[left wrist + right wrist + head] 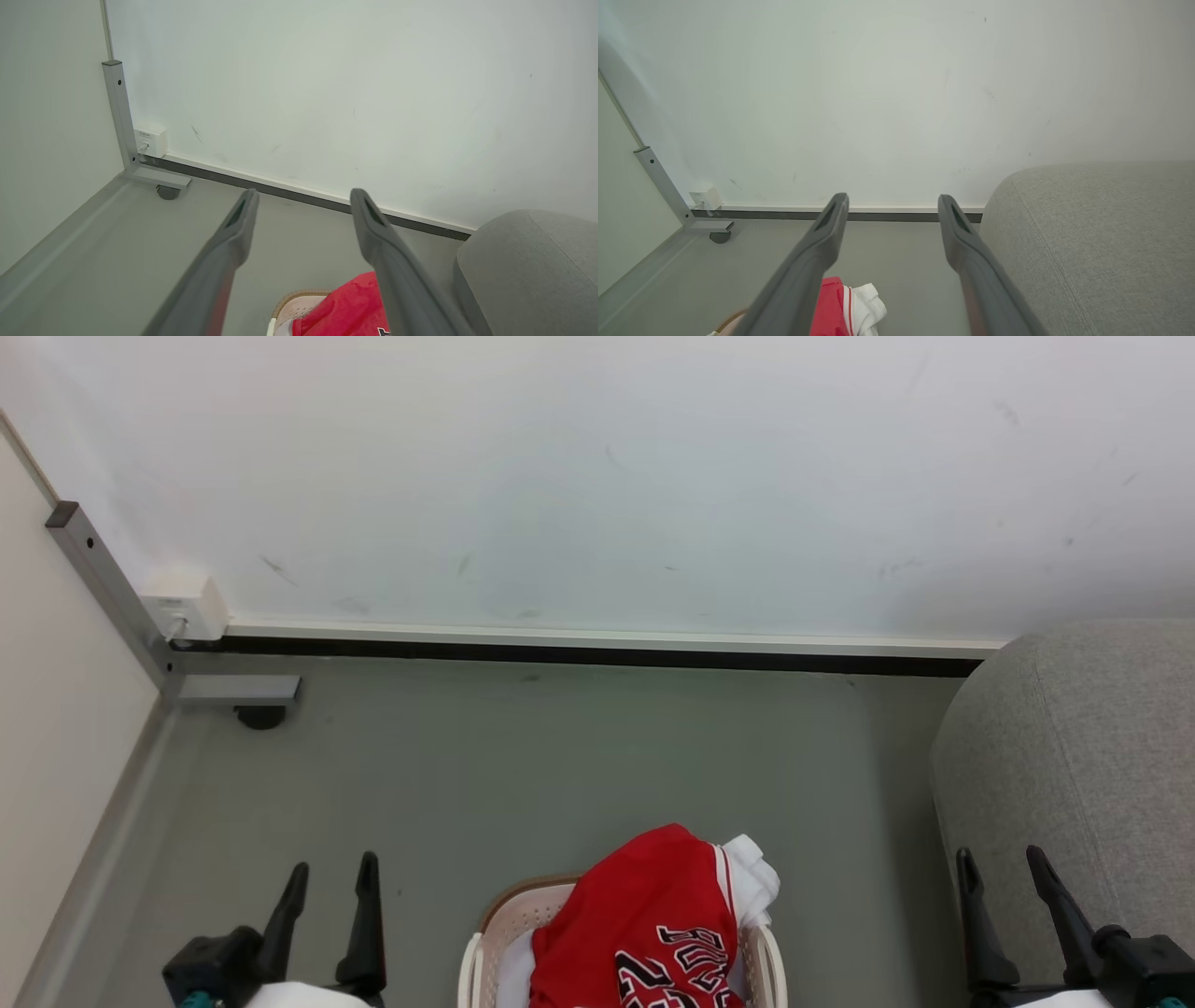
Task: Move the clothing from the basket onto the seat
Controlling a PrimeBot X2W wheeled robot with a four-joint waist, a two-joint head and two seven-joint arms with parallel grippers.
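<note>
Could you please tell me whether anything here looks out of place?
Only the laundry: the red jersey is heaped above the rim of the basket, and a white garment spills over its far-right edge. The wall carries faint scuffs. Nothing looks broken.

The red sleeveless basketball jersey with striped trim (pixel 644 905) lay crumpled in a heap in the rounded cream-white plastic laundry basket with small holes and a brown rim band (pixel 512 907). It rose above the rim, its black, white-edged lettering facing up. The basket stood on the floor, near but apart from the large grey woven-fabric sofa (pixel 1074 756) on its right.
</note>
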